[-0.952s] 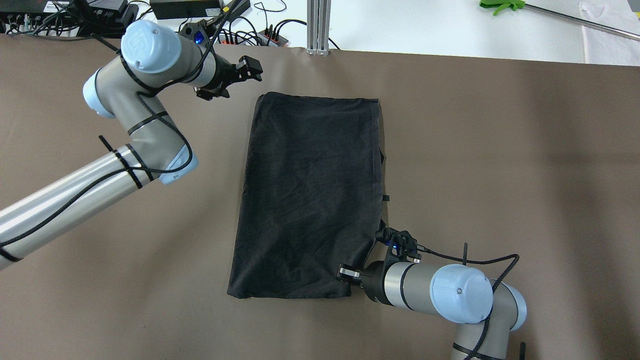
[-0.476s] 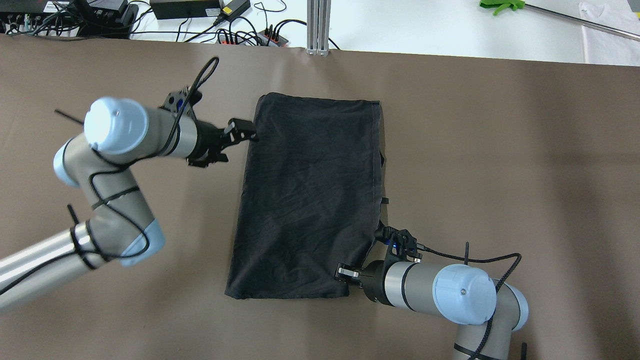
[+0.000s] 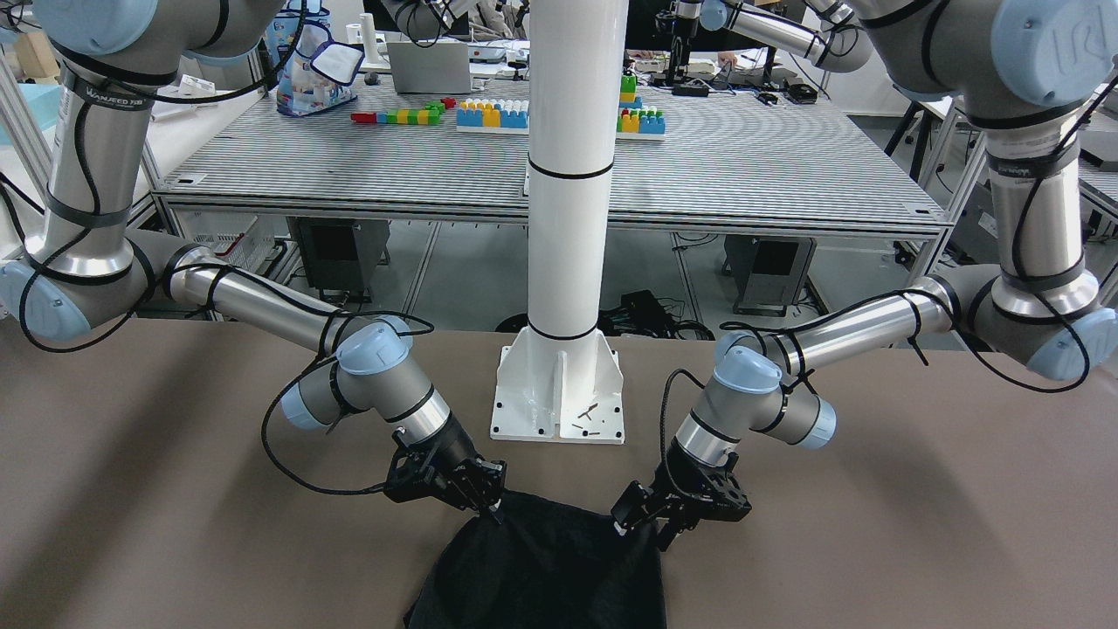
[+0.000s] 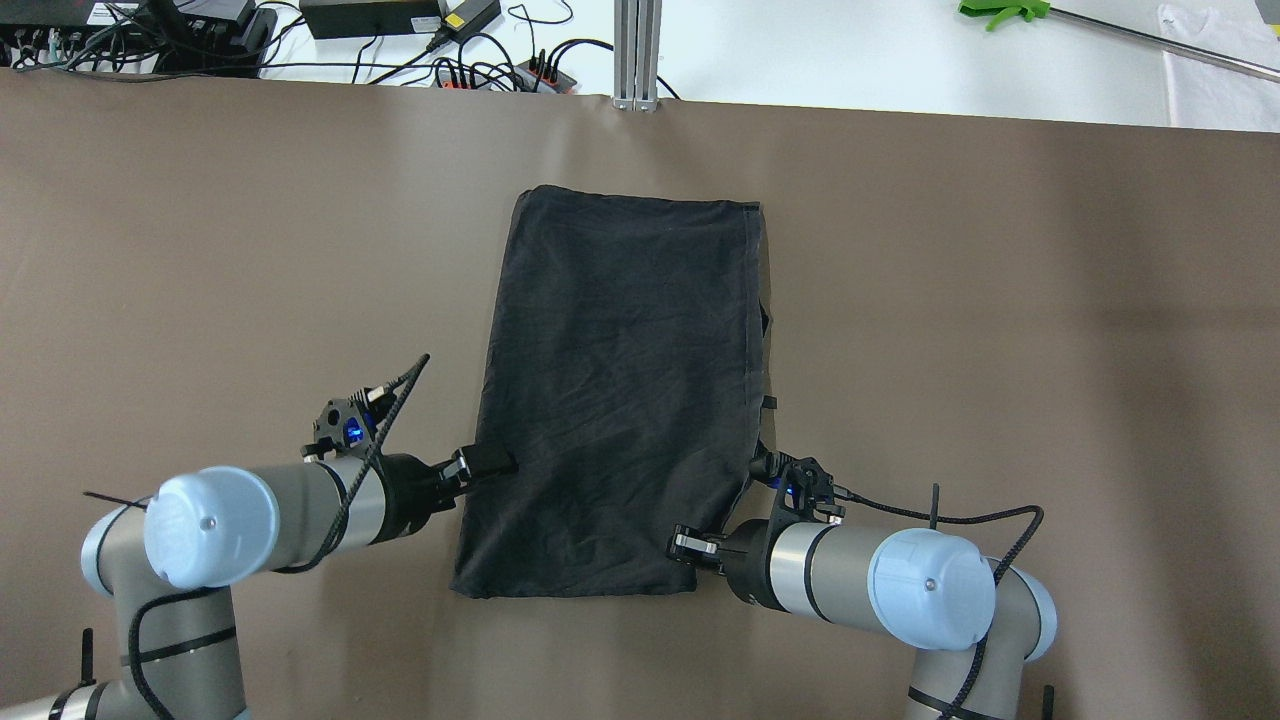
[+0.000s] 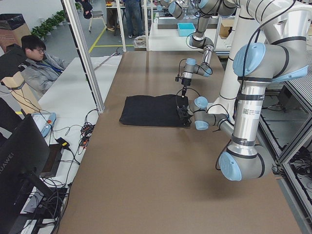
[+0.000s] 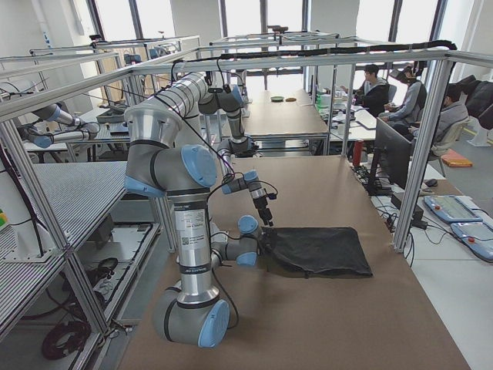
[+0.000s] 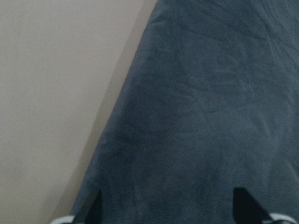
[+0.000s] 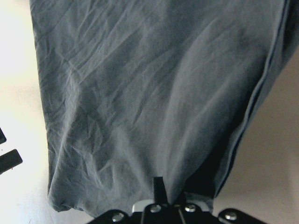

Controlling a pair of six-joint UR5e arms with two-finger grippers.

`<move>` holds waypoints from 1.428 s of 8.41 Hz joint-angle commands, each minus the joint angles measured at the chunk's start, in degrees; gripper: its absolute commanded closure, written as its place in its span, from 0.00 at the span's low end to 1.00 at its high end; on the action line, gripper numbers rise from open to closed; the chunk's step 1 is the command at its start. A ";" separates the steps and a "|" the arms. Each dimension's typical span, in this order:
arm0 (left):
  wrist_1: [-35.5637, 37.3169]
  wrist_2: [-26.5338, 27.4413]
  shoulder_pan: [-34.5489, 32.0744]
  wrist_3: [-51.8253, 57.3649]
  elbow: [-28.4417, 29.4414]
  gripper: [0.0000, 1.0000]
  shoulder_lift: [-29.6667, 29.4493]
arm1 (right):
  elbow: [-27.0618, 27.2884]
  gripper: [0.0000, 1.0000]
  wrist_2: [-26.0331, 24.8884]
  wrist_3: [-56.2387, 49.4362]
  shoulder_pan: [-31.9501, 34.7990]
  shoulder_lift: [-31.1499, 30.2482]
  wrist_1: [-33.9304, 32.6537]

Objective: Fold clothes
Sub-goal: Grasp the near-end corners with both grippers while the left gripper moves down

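The black garment (image 4: 620, 390) lies on the table (image 4: 1000, 300) with its near right corner held up, and no fold is under way yet. The right tool (image 4: 693, 550) looks pinched shut on its near right corner. The left tool (image 4: 492, 463) is spread wide at the near left edge, holding nothing. Fabric hides the right fingertips, and I cannot count the layers.

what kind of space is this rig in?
Looks like a shared robotics lab: more arms at other stations, toy bricks on the bench behind, people at monitor desks.
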 commanded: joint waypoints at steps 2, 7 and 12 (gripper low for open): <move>-0.17 1.25 2.06 -0.06 -0.10 0.00 2.44 | 0.00 1.00 0.17 -0.01 0.60 0.00 0.01; 0.18 1.07 2.77 0.02 -0.01 0.52 2.45 | 0.00 1.00 0.25 -0.01 1.13 0.00 0.01; 0.18 -0.85 3.04 1.07 -2.28 1.00 2.36 | 0.43 1.00 1.74 -0.36 2.01 -0.09 -0.08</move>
